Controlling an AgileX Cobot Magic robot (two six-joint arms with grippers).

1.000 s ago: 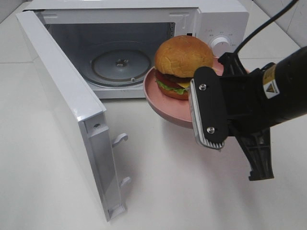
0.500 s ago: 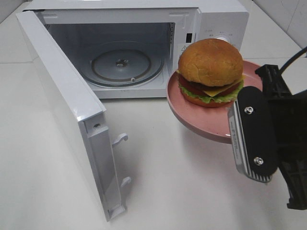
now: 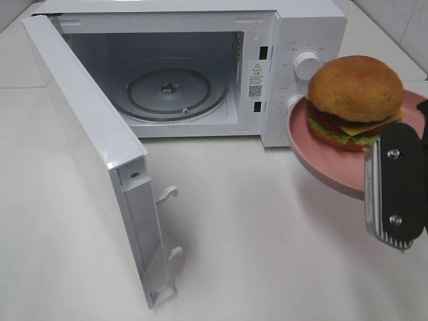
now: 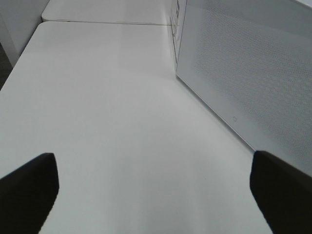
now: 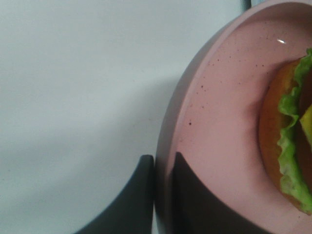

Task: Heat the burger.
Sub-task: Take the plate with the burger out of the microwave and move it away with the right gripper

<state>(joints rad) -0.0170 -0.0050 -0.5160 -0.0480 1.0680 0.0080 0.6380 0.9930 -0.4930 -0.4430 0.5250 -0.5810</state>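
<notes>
While the right gripper (image 5: 163, 195) pinches the speckled pink plate (image 3: 321, 157) rim, domed glossy burger (image 3: 354, 100) atop, left gripper (image 4: 156, 187) spread wide.

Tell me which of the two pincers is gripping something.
The right pincer: it is clamped on the rim of the pink plate carrying the burger. The left pincer is open, holding nothing.

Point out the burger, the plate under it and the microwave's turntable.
burger (image 3: 354, 85), exterior high view, bun top.
plate (image 3: 321, 159), exterior high view, front rim.
turntable (image 3: 194, 100), exterior high view, glass surface.
</notes>
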